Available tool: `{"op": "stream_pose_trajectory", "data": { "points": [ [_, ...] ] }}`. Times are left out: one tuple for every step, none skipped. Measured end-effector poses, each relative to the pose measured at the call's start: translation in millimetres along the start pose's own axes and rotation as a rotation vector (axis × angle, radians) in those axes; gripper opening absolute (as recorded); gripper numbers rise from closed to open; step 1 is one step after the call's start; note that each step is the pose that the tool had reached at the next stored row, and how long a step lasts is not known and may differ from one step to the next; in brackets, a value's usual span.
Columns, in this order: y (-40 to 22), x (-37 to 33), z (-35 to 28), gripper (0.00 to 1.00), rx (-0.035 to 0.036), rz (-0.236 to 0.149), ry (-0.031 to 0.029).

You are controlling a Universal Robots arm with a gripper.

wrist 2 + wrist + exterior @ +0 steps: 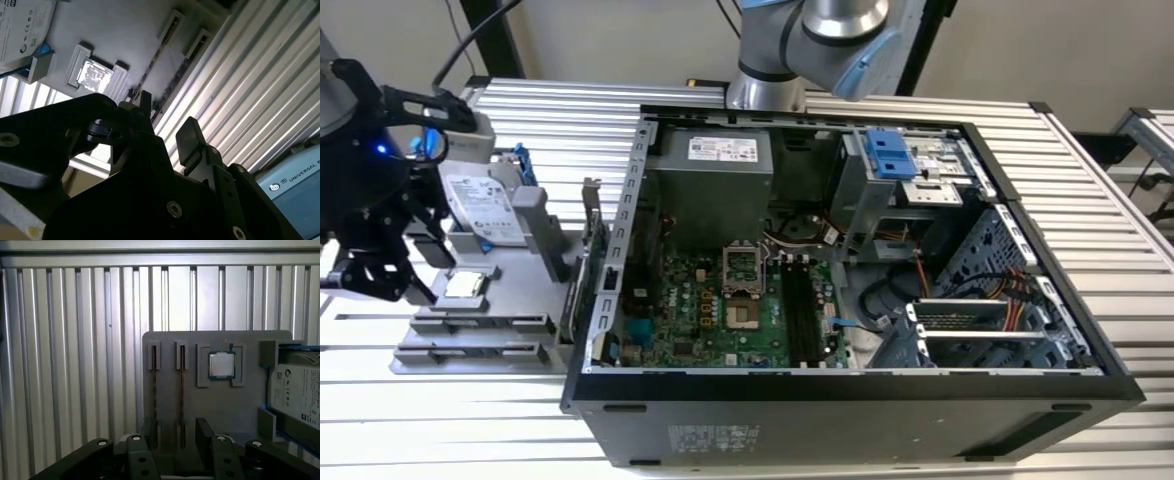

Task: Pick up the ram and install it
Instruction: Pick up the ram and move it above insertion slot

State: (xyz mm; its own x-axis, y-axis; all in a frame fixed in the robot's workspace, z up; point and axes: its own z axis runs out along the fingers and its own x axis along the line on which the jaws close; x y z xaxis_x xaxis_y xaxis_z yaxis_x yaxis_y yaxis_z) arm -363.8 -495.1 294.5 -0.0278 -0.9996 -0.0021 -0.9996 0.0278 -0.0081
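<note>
The ram shows edge-on as a thin dark strip (182,390) standing in a slot of the grey parts holder (220,415). A second strip just like it (154,390) stands in the neighbouring slot. My gripper (176,436) hovers open above the near end of these slots, one black finger (205,432) on each side, nothing held. The second wrist view shows the open gripper (167,122) over the same holder (115,30). In the exterior view the gripper (387,288) hangs over the holder (520,255) at the exterior view's left, beside the open computer case (607,250).
The holder also carries a square processor chip (221,365) and a hard drive (295,395). Inside the case lie the green motherboard (707,310) with its long black slots (801,310), a power supply (707,165) and cables (961,280). A ribbed metal table (75,365) lies underneath.
</note>
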Motion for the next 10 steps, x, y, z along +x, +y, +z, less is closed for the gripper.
{"op": "stream_pose_trajectory", "data": {
  "points": [
    [0.0, 0.3, 0.7, 1.0, -0.0001, 0.0, 0.0001],
    [0.0, 0.6, 1.4, 1.0, -0.0001, 0.0, 0.0001],
    [0.0, 1.0, 2.1, 1.0, -0.0002, 0.0, 0.0001],
    [0.0, 1.4, 2.9, 1.0, -0.0002, 0.0, 0.0002],
    [0.0, 1.7, 3.6, 1.0, -0.0002, 0.0, 0.0001],
    [0.0, 2.1, 4.3, 1.0, -0.0001, 0.0, 0.0],
    [0.0, 2.5, 5.0, 1.0, 0.0001, 0.0, -0.0001],
    [0.0, 3.0, 5.6, 1.0, 0.0, 0.0, 0.0],
    [0.1, 3.5, 6.0, 1.0, -0.0001, 0.0, 0.0],
    [0.2, 4.1, 6.4, 1.0, -0.0001, 0.0, 0.0001]
  ]
}}
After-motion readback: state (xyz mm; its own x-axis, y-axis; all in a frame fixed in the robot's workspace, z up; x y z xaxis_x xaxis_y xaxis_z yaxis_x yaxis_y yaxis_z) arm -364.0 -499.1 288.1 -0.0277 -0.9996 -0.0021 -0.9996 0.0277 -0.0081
